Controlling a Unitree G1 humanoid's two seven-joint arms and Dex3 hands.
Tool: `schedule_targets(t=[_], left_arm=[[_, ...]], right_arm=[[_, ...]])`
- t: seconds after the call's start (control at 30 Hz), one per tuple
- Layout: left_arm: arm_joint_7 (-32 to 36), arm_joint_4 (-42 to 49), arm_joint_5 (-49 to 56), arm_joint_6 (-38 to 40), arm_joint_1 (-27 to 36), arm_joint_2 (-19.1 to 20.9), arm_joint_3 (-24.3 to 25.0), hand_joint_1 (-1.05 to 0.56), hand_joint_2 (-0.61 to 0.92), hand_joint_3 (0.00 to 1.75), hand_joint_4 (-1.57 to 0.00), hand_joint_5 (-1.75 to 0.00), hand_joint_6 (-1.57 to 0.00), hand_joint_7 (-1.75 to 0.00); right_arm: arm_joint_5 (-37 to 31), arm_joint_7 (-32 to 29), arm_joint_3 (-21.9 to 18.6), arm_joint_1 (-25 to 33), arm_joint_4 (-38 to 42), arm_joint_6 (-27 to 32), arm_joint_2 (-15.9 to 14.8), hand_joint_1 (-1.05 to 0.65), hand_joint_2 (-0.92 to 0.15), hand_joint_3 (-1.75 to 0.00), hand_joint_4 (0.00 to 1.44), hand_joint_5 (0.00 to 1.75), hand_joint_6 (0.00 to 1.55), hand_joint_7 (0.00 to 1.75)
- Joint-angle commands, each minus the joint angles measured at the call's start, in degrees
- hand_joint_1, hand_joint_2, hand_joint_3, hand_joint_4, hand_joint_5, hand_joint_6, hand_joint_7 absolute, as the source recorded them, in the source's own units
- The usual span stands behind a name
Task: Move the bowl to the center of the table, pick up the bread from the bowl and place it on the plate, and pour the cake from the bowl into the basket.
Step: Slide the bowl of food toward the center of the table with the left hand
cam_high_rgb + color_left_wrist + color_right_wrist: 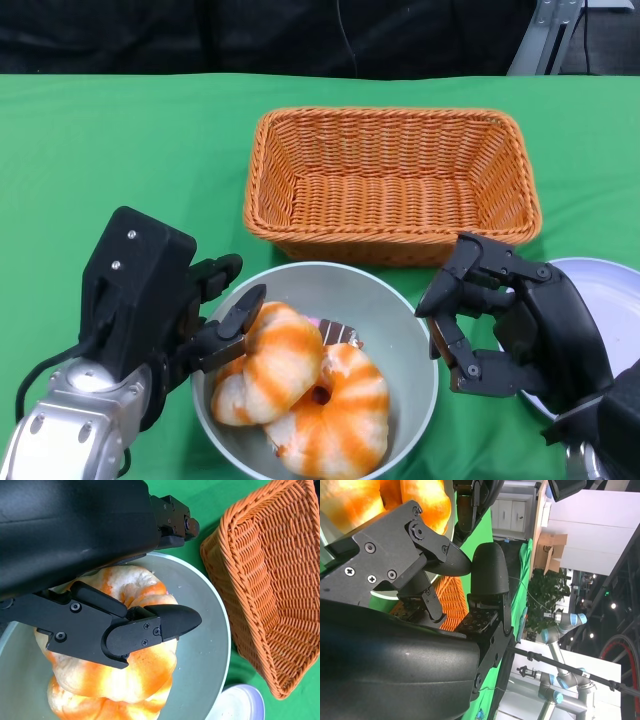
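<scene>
I read this as a robotics lab or show hall — beyond the green-covered bench (120, 130) stand a blue-jointed robot arm (560, 625), a potted plant (545, 592) and white cabinets (512, 512).

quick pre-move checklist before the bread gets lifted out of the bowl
1. Left hand at the bread: ok, a finger lies over the top loaf; a full grip cannot be told.
2. Right hand free: ok, fingers closed, holding nothing, beside the bowl rim.
3. Plate ready: cannot tell, the right hand and arm cover most of it.
4. Cake stays behind: cannot tell, only a dark edge shows between the loaves.
5. Basket ready for pouring: ok, upright behind the bowl, nothing inside.
</scene>
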Motion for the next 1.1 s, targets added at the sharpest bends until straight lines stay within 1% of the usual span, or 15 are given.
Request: schedule_targets(t=[0.03, 0.3, 0.53, 0.7, 0.83, 0.93, 1.1], left_arm=[[-0.56, -0.29, -0.08, -0.77, 0.28, 0.26, -0.59, -0.63, 0.92, 0.71, -0.11, -0.01, -0.05, 0.0], [-1.25, 0.1, -0.68, -1.11, 0.32, 0.08, -0.71, -0.64, 0.92, 0.69, -0.1, -0.01, -0.02, 0.0], [-1.79, 0.44, -0.86, -1.52, 0.1, -0.44, -0.82, -0.64, 0.92, 0.7, -0.1, -0.01, -0.03, 0.0], [-1.98, 0.89, -0.98, -2.55, -0.01, -1.2, -0.97, -0.64, 0.92, 0.7, -0.1, -0.01, -0.01, 0.0], [-2.01, 2.13, -0.71, -4.16, -0.13, -1.73, -1.3, -0.64, 0.92, 0.7, -0.12, -0.02, -0.03, -0.01], [-2.29, 3.04, -1.07, -5.47, -0.08, -2.23, -1.2, -0.63, 0.92, 0.7, -0.13, -0.02, -0.04, -0.01], [-3.5, 4.11, -2.23, -7.17, -0.04, -2.72, -0.86, -0.63, 0.92, 0.7, -0.11, -0.01, -0.04, -0.01]], right_arm=[[0.28, -0.46, -0.29, 0.32, -0.56, -0.2, 0.0, -0.19, -0.49, -1.18, 0.79, 1.74, 0.75, 1.37], [-0.17, -0.53, -0.19, -0.01, 0.17, -1.22, 0.11, -0.2, -0.49, -1.19, 0.78, 1.75, 0.74, 1.37], [-0.14, -0.73, -0.23, 0.04, 0.02, -0.94, 0.26, -0.2, -0.48, -1.19, 0.78, 1.75, 0.74, 1.37], [-0.5, -0.97, -0.25, -0.05, 0.14, -1.33, 0.18, -0.2, -0.5, -1.17, 0.78, 1.74, 0.74, 1.36], [-0.5, -1.14, -0.19, 0.07, -0.42, -0.49, 0.16, -0.2, -0.51, -1.16, 0.78, 1.74, 0.74, 1.35], [-0.52, -1.09, -0.24, -0.02, -0.13, -1.01, 0.11, -0.2, -0.51, -1.15, 0.78, 1.74, 0.74, 1.35], [-0.43, -1.05, -0.29, 0.09, -0.27, -0.97, 0.07, -0.21, -0.52, -1.14, 0.78, 1.74, 0.74, 1.34]])
